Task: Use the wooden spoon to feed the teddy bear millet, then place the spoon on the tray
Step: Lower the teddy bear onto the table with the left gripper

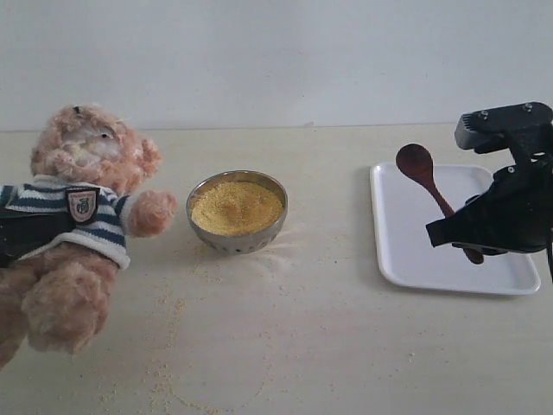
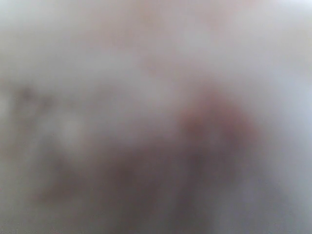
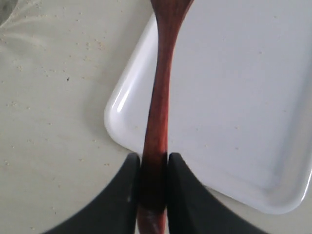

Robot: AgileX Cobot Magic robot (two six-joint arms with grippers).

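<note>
My left wrist view is a grey and pinkish blur with no shape I can make out, so I cannot tell how my left jaws stand or whether they hold anything. In the exterior view, the fluffy light-brown teddy bear (image 1: 78, 216) in a navy-and-white striped shirt is cut off by the left edge. A dark patch at its side could be my left arm, but I cannot be sure. My right gripper (image 1: 458, 232) is a black mass partly cut off at the right edge, and it hides the middle of the handle it carries.

The right jaws are nearly closed and clamp the slim, dark reddish-brown wooden spoon (image 3: 161, 97) low on its long handle. One black finger (image 3: 122, 195) presses each side, and a short stub of handle pokes out behind them. The spoon's small oval bowl (image 1: 416, 164) points away from the jaws, over the far left corner of the flat white rectangular plastic tray (image 1: 415, 251). I cannot tell whether the spoon touches the tray or hangs just above it.

Between bear and tray stands a small round steel bowl (image 1: 238, 242) full of fine yellow millet (image 1: 236, 207). Stray grains (image 1: 173, 380) dot the pale table (image 1: 346, 346).
</note>
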